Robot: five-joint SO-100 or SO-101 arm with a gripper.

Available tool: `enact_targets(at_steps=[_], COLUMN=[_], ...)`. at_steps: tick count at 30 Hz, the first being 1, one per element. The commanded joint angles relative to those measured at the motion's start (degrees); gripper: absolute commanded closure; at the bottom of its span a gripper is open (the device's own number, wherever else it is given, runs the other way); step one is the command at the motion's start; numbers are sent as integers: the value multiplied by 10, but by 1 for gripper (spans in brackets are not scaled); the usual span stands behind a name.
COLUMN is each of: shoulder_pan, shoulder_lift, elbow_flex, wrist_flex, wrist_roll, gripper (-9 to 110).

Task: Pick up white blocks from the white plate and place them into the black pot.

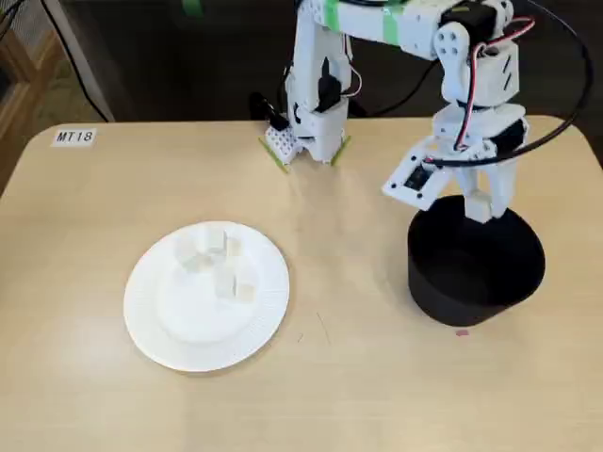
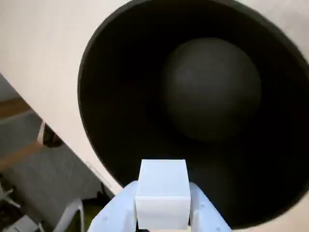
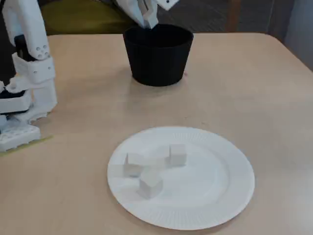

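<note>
My gripper point(image 1: 480, 209) hangs over the rear rim of the black pot point(image 1: 471, 282), shut on one white block point(image 1: 478, 203). In the wrist view that block point(image 2: 162, 193) is pinched between the two pale fingers point(image 2: 205, 215), directly above the pot's dark, bare inside point(image 2: 212, 87). The white plate point(image 1: 151, 311) lies to the left of the pot in a fixed view and carries three more white blocks point(image 1: 219, 240). From the left end of the table, the plate point(image 3: 230, 196) is near with its blocks point(image 3: 177, 154), and the pot point(image 3: 156, 58) stands behind it under the gripper point(image 3: 148, 22).
The arm's white base point(image 1: 316, 113) is clamped at the table's far edge, with a green-edged white piece point(image 1: 281, 143) beside it. A label reading MT18 point(image 1: 74, 137) sits at the far left corner. A black cable point(image 1: 575, 85) loops over the pot.
</note>
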Motion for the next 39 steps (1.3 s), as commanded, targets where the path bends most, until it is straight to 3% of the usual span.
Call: enact_targets(at_steps=[1,8,13,16,19,23,26,31,39], shoulder_pan=[-11,-4,-3,-1,11,39,71,178,521], shoulder_lift=[-12,-19,-16,-11,-6,9,32,100,156], elbow_flex=[-2,-3,-5,-5,-5,-6,-6,-6,21], wrist_flex=[-22,-20,-8,-5,3,9,21,63,204], wrist_roll=[-18,-21,-26,-32,-28,-27,-37,-78,-206], gripper=[104,104,84,80,83,104,104,104,104])
